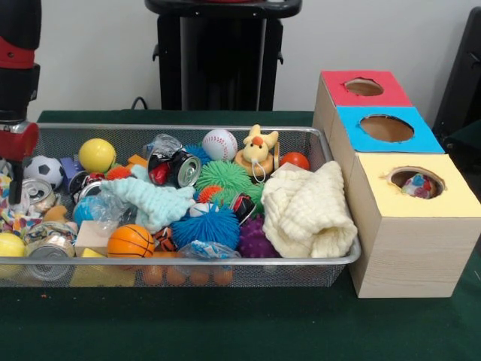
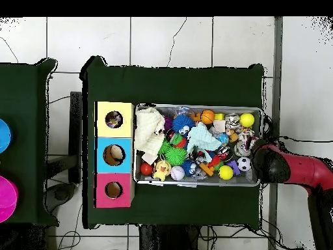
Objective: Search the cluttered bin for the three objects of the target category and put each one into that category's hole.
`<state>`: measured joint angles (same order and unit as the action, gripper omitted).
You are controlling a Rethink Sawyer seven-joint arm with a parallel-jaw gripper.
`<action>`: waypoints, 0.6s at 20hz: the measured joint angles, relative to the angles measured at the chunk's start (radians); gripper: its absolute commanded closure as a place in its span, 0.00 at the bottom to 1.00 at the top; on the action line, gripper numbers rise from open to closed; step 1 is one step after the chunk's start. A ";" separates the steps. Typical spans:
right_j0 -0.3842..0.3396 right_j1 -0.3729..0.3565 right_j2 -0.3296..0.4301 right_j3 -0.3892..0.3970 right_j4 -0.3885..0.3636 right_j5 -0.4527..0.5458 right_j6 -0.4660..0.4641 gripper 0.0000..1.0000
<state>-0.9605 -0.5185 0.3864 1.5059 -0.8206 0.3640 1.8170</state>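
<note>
The wire mesh bin (image 1: pixel 225 129) is full of toys, and it also shows in the overhead view (image 2: pixel 195 107). My gripper (image 1: pixel 13 186) hangs at the bin's left end, low among the clutter. Whether it is open or shut does not show. A white polka-dot cloth (image 1: pixel 16 219) lies right under it, partly hidden. I cannot tell if they touch. In the overhead view my arm's end (image 2: pixel 270 163) covers the gripper. Another polka-dot cloth (image 1: pixel 418 184) sits inside the yellow-topped box's hole (image 1: pixel 415 174), which also shows in the overhead view (image 2: pixel 114 119). No other dotted cloth shows.
A cream waffle cloth (image 1: pixel 308 212) fills the bin's right end, beside a mint fuzzy cloth (image 1: pixel 154 200). Balls, cans, spiky toys and a plush duck (image 1: pixel 257 150) crowd the rest. The blue-topped box (image 1: pixel 385 129) and the red-topped box (image 1: pixel 364 88) stand behind the yellow one.
</note>
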 measured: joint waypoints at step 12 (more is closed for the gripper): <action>-0.015 0.001 0.014 0.006 0.004 0.000 0.000 0.00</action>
<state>-0.9755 -0.5180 0.4008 1.5116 -0.8165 0.3638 1.8170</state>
